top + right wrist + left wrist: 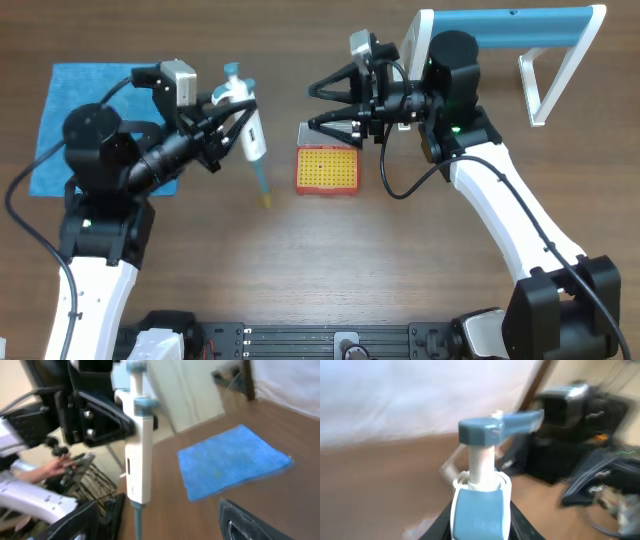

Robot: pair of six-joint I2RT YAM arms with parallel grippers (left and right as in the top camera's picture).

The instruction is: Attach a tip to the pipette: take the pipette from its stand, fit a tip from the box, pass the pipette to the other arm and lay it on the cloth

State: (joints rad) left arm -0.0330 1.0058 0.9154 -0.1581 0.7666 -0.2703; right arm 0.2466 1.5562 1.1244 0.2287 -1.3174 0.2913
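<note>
My left pincer: clamped on the white-and-blue plastic pipette, yellow tip on.
My right pincer: wide apart, empty, near the orange tip box.

On my overhead feed I see a brown wood-grain tabletop and a black slotted metal rail along its near edge.

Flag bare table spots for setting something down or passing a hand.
Widest bare table: below the tip box, between the left arm and right arm. The cloth is free along its left edge. Crowded: the middle, where the left gripper holds the pipette beside the box and the open right gripper.
</note>
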